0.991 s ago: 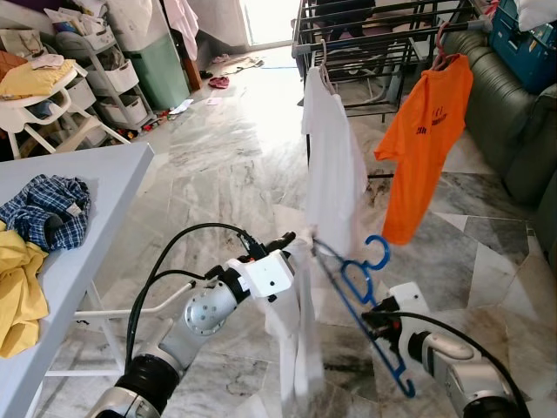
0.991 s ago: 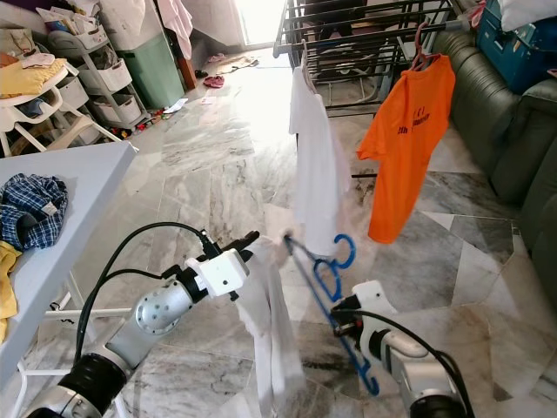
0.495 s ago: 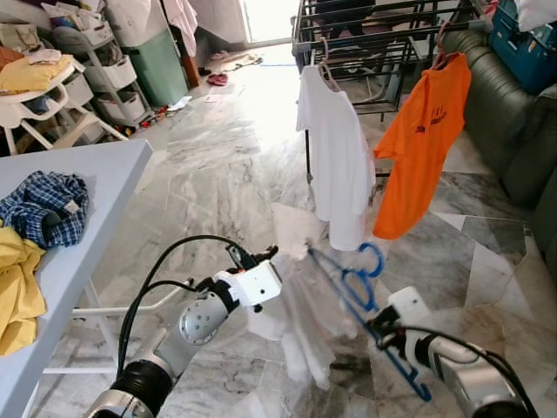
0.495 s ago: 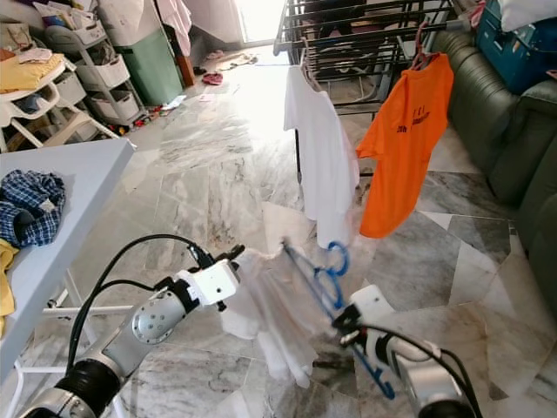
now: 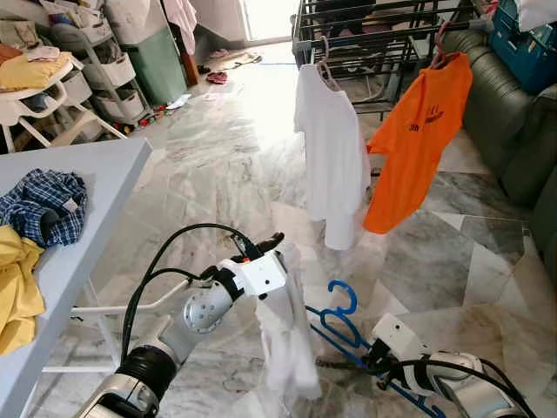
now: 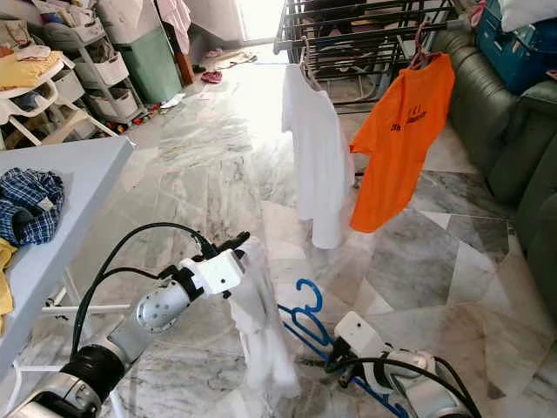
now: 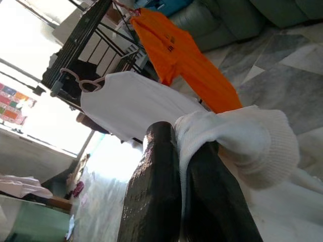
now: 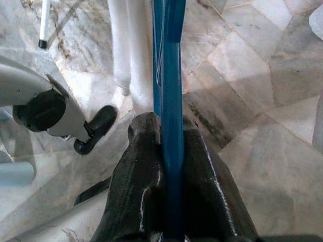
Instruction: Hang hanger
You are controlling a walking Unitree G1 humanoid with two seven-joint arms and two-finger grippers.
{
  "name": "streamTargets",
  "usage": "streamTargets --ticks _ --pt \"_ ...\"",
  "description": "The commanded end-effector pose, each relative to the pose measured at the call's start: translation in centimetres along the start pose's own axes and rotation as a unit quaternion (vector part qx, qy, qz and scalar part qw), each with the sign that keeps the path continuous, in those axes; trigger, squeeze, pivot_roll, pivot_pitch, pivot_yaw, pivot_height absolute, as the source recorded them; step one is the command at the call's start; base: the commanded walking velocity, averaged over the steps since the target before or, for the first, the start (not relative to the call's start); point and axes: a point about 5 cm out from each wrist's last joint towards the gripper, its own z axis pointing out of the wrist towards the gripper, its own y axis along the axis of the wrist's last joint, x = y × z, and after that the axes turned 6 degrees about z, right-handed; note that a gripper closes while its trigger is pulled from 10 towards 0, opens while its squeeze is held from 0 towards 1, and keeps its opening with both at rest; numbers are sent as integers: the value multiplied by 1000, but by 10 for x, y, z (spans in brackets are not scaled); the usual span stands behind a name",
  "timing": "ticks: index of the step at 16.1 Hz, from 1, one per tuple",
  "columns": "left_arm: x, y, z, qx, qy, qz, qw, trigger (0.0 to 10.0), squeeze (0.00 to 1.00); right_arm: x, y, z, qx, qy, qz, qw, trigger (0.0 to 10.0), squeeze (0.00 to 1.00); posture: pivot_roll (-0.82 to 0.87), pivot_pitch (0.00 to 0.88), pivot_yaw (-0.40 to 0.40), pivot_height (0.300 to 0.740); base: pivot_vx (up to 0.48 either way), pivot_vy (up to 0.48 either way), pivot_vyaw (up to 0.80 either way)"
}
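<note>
From my seat, the blue hanger runs off the bottom edge past the right gripper, so I can't see its far end. The white garment hangs below the left gripper fingertips and blurs low down. The drying rack is cut off at the top.
</note>
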Motion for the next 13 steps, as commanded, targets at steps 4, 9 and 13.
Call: streamTargets --ticks 4,9,13 --pt "15 1 -3 -27 -6 26 999 10000 0 -5 -6 6 13 -57 5 998 10000 0 -134 16 138 740 0 0 0" --pt "14 7 -6 -52 -9 16 999 10000 0 -33 6 4 -42 -212 95 972 10000 0 -126 18 144 740 0 0 0" --pt "9 13 -8 -71 -15 11 997 10000 0 -40 14 3 -83 -230 166 955 10000 0 -129 20 147 740 0 0 0"
